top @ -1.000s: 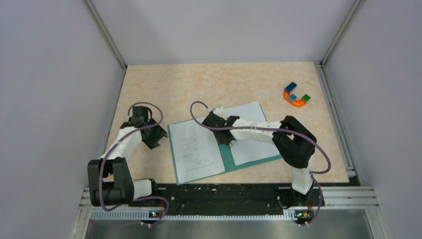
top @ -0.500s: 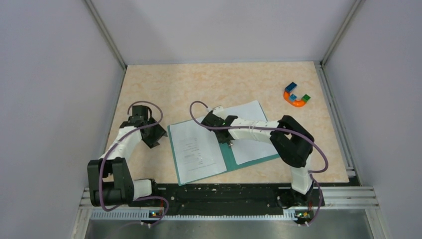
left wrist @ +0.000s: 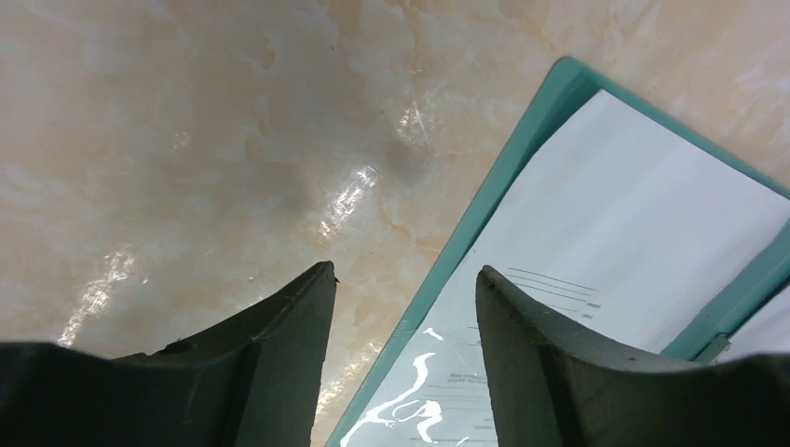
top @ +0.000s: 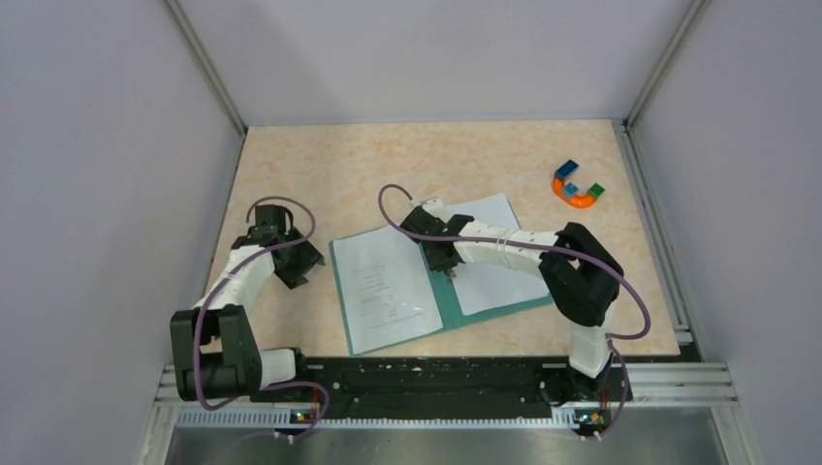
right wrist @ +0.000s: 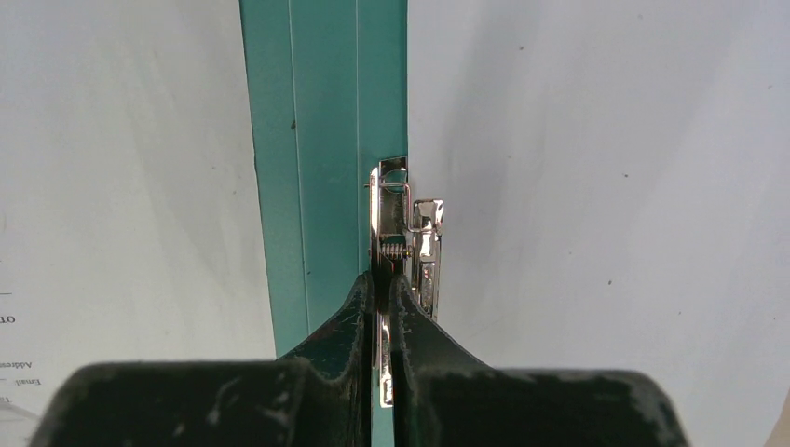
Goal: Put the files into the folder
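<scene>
right gripper (right wrist: 382, 284): jaws pressed together, pinching a thin strip of the metal clip
metal clip (right wrist: 411, 233): shiny, on the folder's spine, at the right sheet's edge
folder (right wrist: 317, 140): teal band running top to bottom between two sheets
left sheet (right wrist: 121, 168): white, small dark print at its lower left
right sheet (right wrist: 606, 186): white, nearly blank

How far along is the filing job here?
Done: the folder lies open, the printed sheet on its left cover, the blank sheet on its right. In hand: the right gripper is pinched shut on the metal clip at the spine; the left gripper hovers open by the folder's left edge. Left: probably clipping the sheets and closing the folder.
</scene>
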`<state>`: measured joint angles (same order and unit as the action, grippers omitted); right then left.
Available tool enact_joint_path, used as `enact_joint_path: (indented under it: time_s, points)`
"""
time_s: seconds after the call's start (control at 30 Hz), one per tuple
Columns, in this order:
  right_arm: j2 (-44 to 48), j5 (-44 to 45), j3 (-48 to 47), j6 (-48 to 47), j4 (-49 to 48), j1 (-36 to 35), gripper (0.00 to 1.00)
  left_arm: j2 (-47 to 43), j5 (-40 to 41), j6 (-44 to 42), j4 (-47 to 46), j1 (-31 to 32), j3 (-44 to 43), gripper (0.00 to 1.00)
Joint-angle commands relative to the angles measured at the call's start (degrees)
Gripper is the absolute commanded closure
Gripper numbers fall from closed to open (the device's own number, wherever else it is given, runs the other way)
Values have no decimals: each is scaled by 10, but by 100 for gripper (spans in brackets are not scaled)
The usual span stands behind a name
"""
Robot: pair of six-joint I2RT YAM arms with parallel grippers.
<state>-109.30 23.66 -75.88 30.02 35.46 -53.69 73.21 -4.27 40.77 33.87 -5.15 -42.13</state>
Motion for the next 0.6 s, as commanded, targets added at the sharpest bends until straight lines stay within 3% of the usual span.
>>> enact_joint_path:
  time_s: [0.0, 0.57]
  points:
    - [66, -6, -23, -5, -1, 16, 100, 7, -4, -3, -3, -11, -18, 38]
    - [172, -31, -18, -14, 1, 49, 100, 40, -68, 32, -51, -14, 15, 39]
